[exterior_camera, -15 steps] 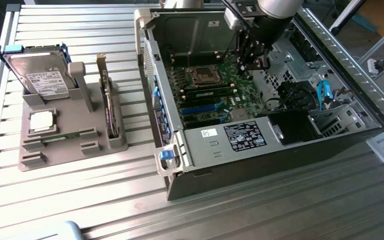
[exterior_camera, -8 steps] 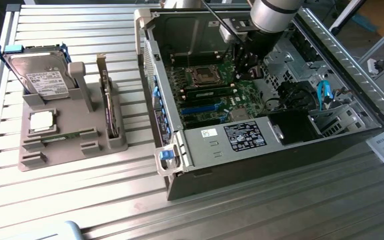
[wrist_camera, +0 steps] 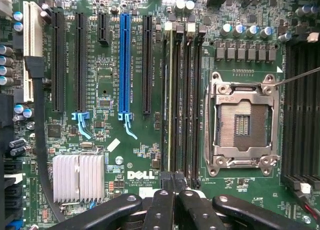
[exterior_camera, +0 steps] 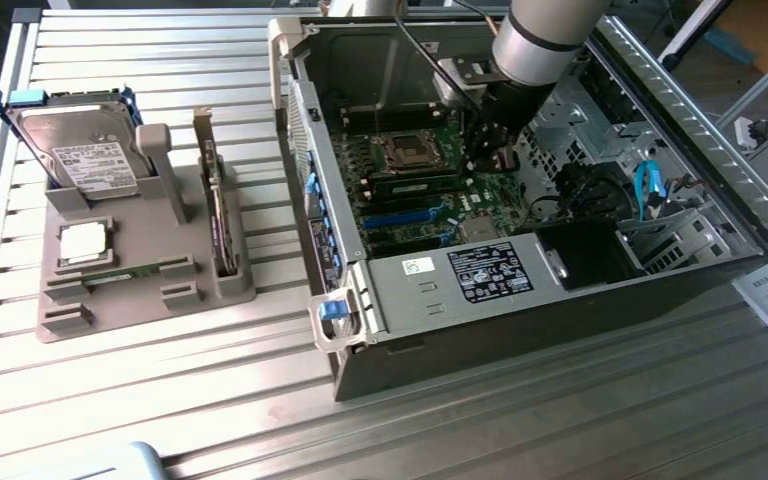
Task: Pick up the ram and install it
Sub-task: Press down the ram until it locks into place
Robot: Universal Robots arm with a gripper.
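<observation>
I had the claw [wrist_camera: 172, 202] low over the motherboard [wrist_camera: 105, 140], beside the CPU socket [wrist_camera: 243, 125]. Its fingers [wrist_camera: 160, 210] sat pinched narrow above the ram [wrist_camera: 170, 104], which stood edge-on in its slot, apparently being pressed home.

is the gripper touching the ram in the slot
Cannot tell. In the wrist view the gripper sits right at the end of the ram seated in its slot, but the meeting point is hidden.
</observation>
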